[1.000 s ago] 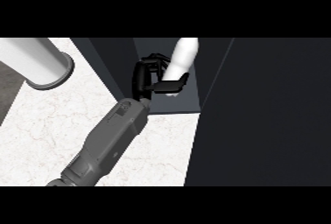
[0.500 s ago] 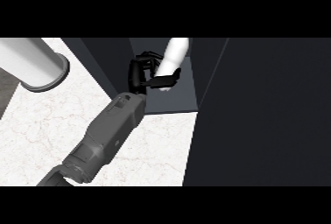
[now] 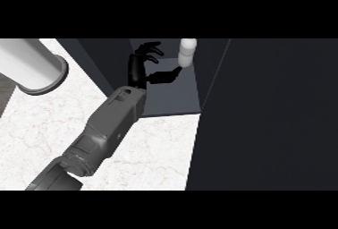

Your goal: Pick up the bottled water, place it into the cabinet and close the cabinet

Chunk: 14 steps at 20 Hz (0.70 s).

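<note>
Though your left hand [image 3: 140, 67] hangs open just beside the upright bottled water [image 3: 188, 53] in the cabinet [image 3: 173, 99], a careless withdrawal could topple the bottle.

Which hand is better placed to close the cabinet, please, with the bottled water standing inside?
Right, most likely. The left hand is inside the cabinet opening, its fingers open beside the upright bottled water, so it holds nothing. The right hand is not in view.

No lettering, label, brand or number can be read on the bottled water [image 3: 188, 53], the cabinet [image 3: 173, 97] or the counter [image 3: 40, 125].
</note>
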{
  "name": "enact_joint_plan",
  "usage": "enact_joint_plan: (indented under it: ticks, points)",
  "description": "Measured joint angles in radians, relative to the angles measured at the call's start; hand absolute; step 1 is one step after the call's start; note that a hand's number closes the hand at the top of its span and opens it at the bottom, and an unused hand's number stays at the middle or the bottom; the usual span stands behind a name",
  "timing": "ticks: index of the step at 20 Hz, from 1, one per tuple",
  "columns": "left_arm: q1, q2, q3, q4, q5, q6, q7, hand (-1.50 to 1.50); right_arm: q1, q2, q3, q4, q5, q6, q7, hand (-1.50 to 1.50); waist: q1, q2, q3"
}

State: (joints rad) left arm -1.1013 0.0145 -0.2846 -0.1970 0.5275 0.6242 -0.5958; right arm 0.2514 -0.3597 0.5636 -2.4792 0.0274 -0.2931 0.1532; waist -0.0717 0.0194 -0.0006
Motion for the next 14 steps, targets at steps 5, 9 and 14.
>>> enact_joint_plan:
  ticks: [5, 9, 14]
  points:
    - [-0.016, -0.003, 0.031, 0.050, 0.004, -0.026, -0.036, -1.50, 0.008, 0.000, 0.006, 0.000, -0.005, 0.005, -0.017, -1.50, -0.008, 0.005, 0.000]
    - [-0.026, -0.004, 0.055, 0.068, 0.012, -0.045, -0.060, -1.50, 0.020, -0.005, 0.010, 0.000, -0.008, 0.011, -0.035, -1.50, -0.011, 0.006, 0.000]
    - [-0.042, -0.009, 0.076, 0.083, 0.018, -0.078, -0.077, -1.50, 0.016, 0.000, 0.011, 0.006, -0.011, 0.013, -0.042, -1.50, -0.009, 0.007, -0.001]
